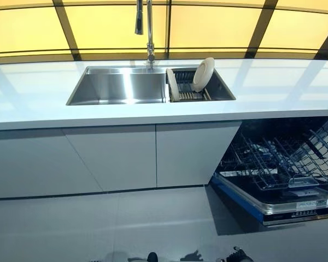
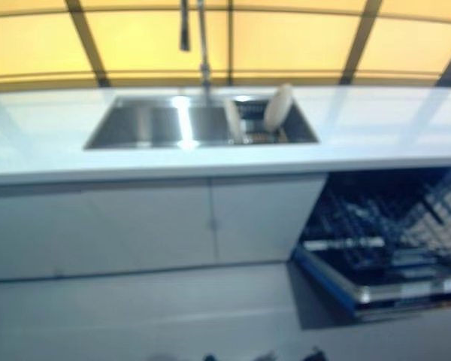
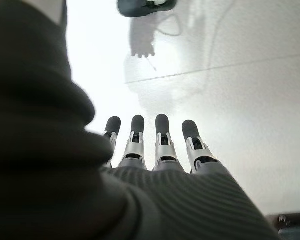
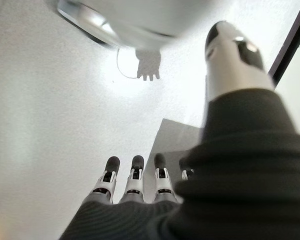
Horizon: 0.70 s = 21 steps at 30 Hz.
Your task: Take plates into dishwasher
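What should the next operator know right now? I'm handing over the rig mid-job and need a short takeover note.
Left hand: open, fingers straight, holding nothing, hanging over the floor.
Right hand: open, fingers straight, empty, also over the floor.
Plates: one white plate stands on edge, leaning in the drying rack in the right part of the sink, to the right of the faucet. A second pale piece stands at the rack's left end; I cannot tell what it is.
Dishwasher: door down, lower rack pulled out, no plates visible in it.
Done: nothing loaded yet.
Left: approach the sink, take the plate, slot it into the rack.
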### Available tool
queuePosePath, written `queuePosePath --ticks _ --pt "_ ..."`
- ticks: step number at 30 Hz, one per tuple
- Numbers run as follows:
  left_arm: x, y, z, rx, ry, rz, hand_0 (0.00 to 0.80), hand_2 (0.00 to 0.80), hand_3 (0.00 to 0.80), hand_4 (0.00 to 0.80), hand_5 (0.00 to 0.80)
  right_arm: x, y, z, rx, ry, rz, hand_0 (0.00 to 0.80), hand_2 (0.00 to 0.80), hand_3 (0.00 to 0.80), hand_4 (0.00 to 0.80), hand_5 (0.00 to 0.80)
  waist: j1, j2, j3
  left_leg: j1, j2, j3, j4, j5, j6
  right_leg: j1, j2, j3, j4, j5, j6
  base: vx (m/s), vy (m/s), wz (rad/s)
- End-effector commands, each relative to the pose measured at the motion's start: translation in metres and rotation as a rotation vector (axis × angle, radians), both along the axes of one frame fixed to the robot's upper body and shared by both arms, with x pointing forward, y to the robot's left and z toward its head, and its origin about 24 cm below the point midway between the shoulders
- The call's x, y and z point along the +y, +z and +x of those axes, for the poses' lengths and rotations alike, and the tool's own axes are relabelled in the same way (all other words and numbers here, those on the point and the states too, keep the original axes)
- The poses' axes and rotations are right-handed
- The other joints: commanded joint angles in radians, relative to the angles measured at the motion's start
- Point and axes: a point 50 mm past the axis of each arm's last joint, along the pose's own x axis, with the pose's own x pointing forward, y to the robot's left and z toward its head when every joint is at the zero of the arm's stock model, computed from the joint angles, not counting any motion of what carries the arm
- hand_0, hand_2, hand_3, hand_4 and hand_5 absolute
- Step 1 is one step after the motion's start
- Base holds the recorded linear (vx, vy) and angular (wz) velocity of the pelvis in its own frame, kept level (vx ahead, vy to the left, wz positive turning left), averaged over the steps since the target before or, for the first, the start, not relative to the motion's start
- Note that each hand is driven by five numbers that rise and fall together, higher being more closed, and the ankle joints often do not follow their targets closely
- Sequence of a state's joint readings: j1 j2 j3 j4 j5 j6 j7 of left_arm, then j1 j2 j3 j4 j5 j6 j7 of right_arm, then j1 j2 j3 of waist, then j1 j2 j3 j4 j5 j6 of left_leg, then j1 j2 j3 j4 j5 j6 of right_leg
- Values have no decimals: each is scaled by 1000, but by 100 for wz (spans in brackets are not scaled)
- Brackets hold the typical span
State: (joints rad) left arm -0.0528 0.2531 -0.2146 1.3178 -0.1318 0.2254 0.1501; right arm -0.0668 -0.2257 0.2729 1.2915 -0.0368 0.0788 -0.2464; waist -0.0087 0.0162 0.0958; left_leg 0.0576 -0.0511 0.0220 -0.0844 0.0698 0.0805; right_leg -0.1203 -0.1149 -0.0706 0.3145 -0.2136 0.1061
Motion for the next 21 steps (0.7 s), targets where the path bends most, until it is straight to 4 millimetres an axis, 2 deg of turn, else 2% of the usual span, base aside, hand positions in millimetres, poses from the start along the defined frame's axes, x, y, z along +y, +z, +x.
queuePosePath --ticks 1,2,3,4,7,9,14,21 --pt "8 4 10 -23 12 23 0 0 0 0 0 -14 7 11 -57 -28 -20 0 0 0 0 0 -54 -35 64 90 -33 -91 162 -214 -37 -109 -29 25 -350 460 43 489 -323 78" --pt "8 4 9 -19 12 19 0 0 0 0 0 -14 7 12 -57 -39 -18 0 0 0 0 0 -56 -40 70 105 -24 -95 196 -255 -38 -106 -33 29 -319 447 35 389 -283 93" --pt "9 3 7 -9 7 13 0 0 0 0 0 -13 7 12 -56 -42 -20 0 0 0 0 0 -48 -46 71 98 -24 -97 226 -277 -36 -89 -44 8 -303 416 32 288 -257 75" --pt "7 2 -1 16 4 18 0 0 0 0 0 -12 6 13 -43 -24 -26 0 0 0 0 0 -40 -56 69 89 -14 -81 263 -289 -42 -66 -49 6 -260 401 27 265 -234 70" --pt "4 -1 -12 35 11 -17 0 0 0 0 0 -10 7 16 -43 -43 -17 0 0 0 0 0 -38 -52 72 102 15 -68 279 -298 -53 -70 -42 7 -179 361 23 225 -130 54" --pt "0 -2 -12 53 -34 -25 0 0 0 0 0 -15 10 22 -61 -52 -16 0 0 0 0 0 -32 -44 73 117 43 -63 228 -260 -73 -33 -34 -16 -210 351 9 205 -85 40" --pt "4 0 -10 44 -44 -8 0 0 0 0 0 -19 14 30 -76 18 -48 0 0 0 0 0 -32 -20 72 117 60 -72 138 -208 -98 -18 -28 -30 -234 336 6 137 0 10" --pt "5 1 -3 21 -125 6 0 0 0 0 0 -18 15 33 -88 25 -78 0 0 0 0 0 -44 5 77 119 58 -78 113 -202 -94 -54 -44 -34 -167 297 15 139 15 -2"
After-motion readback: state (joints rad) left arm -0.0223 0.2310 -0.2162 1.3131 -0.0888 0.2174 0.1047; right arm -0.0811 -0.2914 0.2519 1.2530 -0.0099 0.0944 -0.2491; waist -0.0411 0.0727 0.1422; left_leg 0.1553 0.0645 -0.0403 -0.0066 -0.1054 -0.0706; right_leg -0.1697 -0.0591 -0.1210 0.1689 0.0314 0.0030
